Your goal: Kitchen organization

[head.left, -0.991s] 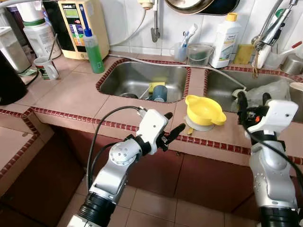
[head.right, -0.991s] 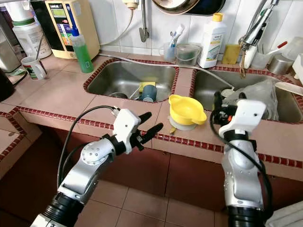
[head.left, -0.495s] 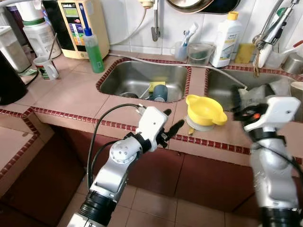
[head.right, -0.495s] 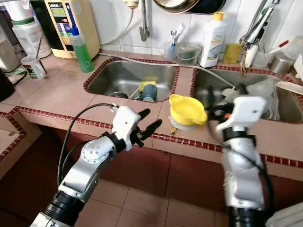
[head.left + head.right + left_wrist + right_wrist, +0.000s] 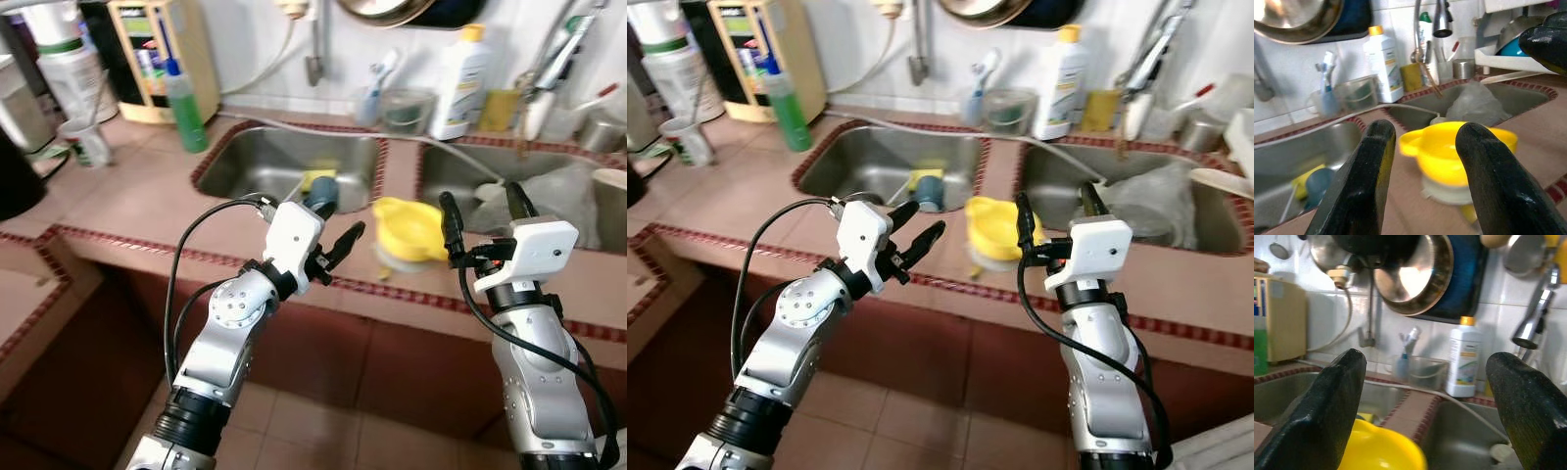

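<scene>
A yellow funnel-shaped bowl (image 5: pixel 407 227) with small side handles sits on a pale round base on the tiled counter strip (image 5: pixel 147 196) between the two sinks. My left gripper (image 5: pixel 343 240) hovers open at the counter's front edge, just left of the bowl. In the left wrist view the bowl (image 5: pixel 1444 152) lies straight ahead between the two black fingers (image 5: pixel 1371 171). My right gripper (image 5: pixel 1053 201) stands open and wide, fingers pointing up, close to the bowl's right side. The right wrist view catches the bowl (image 5: pixel 1378 450) low between its fingers.
The left sink (image 5: pixel 255 162) holds a blue cup (image 5: pixel 321 191) and a yellow sponge. A crumpled plastic bag (image 5: pixel 558 191) fills the right sink. A green bottle (image 5: pixel 183 106), mug (image 5: pixel 86 142) and white bottle (image 5: pixel 460 69) stand at the back. Pans hang above.
The camera has shifted and blurred. My right gripper has moved left, closer to the yellow bowl, with its fingers spread wider. My left gripper has risen slightly toward the counter edge.
</scene>
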### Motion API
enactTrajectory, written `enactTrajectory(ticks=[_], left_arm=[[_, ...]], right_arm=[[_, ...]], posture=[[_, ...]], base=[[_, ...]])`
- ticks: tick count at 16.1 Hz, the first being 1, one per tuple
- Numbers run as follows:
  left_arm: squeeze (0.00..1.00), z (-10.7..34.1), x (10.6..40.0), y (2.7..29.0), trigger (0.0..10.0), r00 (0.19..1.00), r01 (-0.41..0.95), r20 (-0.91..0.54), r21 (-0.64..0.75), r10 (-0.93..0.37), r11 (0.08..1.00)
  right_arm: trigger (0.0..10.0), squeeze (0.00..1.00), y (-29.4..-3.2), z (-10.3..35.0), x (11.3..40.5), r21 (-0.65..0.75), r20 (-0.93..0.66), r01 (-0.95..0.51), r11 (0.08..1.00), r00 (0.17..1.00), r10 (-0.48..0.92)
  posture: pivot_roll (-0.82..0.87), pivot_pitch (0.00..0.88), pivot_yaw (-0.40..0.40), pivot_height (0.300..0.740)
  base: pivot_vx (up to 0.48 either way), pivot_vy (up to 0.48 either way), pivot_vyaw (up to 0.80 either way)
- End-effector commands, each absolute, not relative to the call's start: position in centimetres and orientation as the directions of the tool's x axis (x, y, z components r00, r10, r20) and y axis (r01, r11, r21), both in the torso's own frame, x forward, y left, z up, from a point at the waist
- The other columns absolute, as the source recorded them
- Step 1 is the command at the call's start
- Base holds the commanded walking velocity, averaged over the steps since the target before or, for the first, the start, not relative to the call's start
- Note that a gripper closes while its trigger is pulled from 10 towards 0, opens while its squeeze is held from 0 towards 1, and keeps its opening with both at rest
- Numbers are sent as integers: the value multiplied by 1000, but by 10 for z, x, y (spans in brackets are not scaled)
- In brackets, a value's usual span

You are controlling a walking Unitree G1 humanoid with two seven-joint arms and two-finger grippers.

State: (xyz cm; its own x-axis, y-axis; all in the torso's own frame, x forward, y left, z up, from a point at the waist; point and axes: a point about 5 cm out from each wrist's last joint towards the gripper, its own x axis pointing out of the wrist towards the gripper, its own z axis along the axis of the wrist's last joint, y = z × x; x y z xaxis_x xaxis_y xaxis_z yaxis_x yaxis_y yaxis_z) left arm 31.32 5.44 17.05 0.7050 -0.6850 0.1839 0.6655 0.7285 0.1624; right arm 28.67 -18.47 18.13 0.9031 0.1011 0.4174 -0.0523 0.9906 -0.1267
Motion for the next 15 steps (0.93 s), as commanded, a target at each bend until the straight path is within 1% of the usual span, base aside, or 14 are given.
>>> enactTrajectory(ticks=[1,3,4,5,6,11,15], left_arm=[[0,173,314,52,10000,693,674,195,167,-694,720],[0,172,314,51,10000,693,678,192,157,-695,718],[0,171,315,50,10000,699,667,177,186,-693,721],[0,168,316,50,10000,717,655,163,174,-677,735],[0,168,315,50,10000,708,677,166,115,-686,727],[0,169,315,54,10000,698,690,182,87,-693,718],[0,170,316,56,10000,693,695,192,77,-695,715]], right_arm=[[10000,0,-188,185,285,-126,436,-36,991,895,88],[10000,0,-188,185,285,-126,435,-36,991,896,88],[10000,0,-188,185,285,-126,433,-37,991,897,89],[10000,0,-188,184,285,-125,429,-36,992,899,86],[10000,0,-188,183,285,-122,426,-36,992,901,85],[10000,0,-185,181,285,-113,421,-44,993,903,88],[10000,0,-186,180,285,-112,416,-43,993,905,86]], posture=[[-121,17,74,740],[-119,14,72,740],[-118,13,71,740],[-117,12,69,740],[-117,11,70,740],[-114,14,67,740],[-113,17,69,740]], base=[[0,-458,0],[0,-458,0],[0,-424,0],[0,0,0],[0,0,0],[0,0,0],[301,0,0]])
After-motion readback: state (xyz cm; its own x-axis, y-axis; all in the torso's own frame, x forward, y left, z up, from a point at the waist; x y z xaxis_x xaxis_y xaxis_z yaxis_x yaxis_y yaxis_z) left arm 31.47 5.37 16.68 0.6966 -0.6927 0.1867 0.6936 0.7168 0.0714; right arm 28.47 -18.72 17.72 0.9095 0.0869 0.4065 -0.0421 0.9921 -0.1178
